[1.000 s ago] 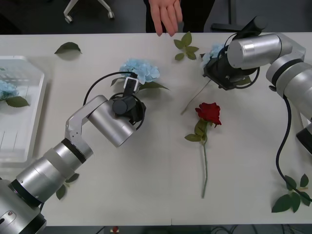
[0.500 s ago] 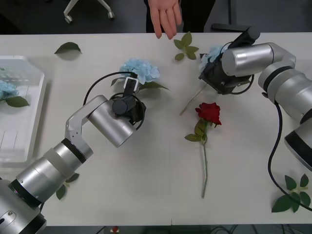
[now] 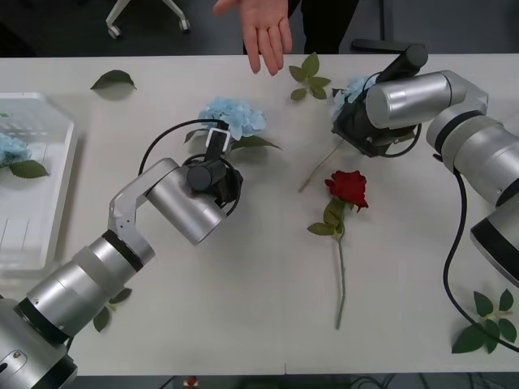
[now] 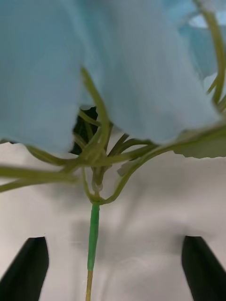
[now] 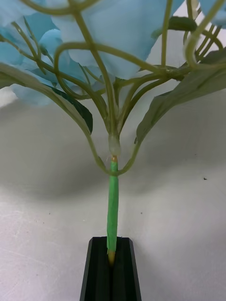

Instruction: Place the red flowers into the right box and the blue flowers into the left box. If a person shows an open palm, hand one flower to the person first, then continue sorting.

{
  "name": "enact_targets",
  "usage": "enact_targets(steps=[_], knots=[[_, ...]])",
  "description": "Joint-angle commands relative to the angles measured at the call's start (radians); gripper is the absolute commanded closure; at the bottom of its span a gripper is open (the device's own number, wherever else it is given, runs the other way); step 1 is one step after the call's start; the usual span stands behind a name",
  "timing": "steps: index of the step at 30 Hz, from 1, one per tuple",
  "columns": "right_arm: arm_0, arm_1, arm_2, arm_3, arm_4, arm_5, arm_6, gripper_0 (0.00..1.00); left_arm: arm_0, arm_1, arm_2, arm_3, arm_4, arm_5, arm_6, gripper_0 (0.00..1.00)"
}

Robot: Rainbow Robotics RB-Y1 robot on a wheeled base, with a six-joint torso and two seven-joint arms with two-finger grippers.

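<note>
A person's bare hand [image 3: 266,31] hangs over the far edge of the white table [image 3: 243,308], fingers spread a little and pointing down at the table top.

Near that hand and a bit to the left lies a fluffy pale blue flower on a thin green stem [image 3: 233,117]. The left gripper [image 3: 214,144] is just on its near side. In the left wrist view its two black fingers [image 5: 111,270] are pressed together on the end of that stem [image 5: 112,207].

To the right of the hand, at the far side of the table, is a second pale blue flower [image 3: 353,86]. The right gripper [image 3: 350,121] is over it. In the right wrist view its black fingers [image 4: 26,268] stand wide apart at the two corners, and the thin green stem [image 4: 93,235] runs between them without touching either one.

A red rose with a long green stem [image 3: 347,188] lies flat on the table, nearer than both blue flowers and between the two arms.

At the left edge sits a shallow white plastic tray [image 3: 32,235]. A third pale blue flower with a big leaf [image 3: 11,151] lies in it.

A loose green leaf sprig lies just beside the hand.
</note>
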Motion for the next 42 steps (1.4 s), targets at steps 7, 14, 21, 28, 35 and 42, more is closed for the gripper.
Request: enact_targets(steps=[7,14,21,28,35,42], knots=[[-0.095,0.076,-0.01,0.095,0.04,-0.04,-0.053,0.66,-0.003,0.015,-0.004,-0.029,-0.005,0.001,-0.008,1.0],[-0.112,0.106,-0.01,0.14,0.046,-0.061,-0.063,0.96,-0.003,0.015,-0.004,-0.029,-0.006,0.002,-0.007,1.0],[-0.113,0.109,-0.01,0.14,0.041,-0.061,-0.072,1.0,-0.003,0.014,-0.005,-0.027,-0.006,0.001,-0.007,1.0],[-0.141,0.099,-0.038,0.14,0.025,-0.037,-0.059,1.0,-0.002,0.015,-0.004,-0.027,-0.006,0.001,-0.008,1.0],[-0.227,0.035,-0.053,0.134,-0.06,-0.018,0.052,1.0,-0.002,0.015,-0.004,-0.029,-0.008,0.001,-0.008,1.0],[-0.247,-0.111,-0.109,0.025,-0.17,-0.018,0.349,1.0,-0.003,0.015,-0.004,-0.029,-0.008,0.001,-0.007,1.0]])
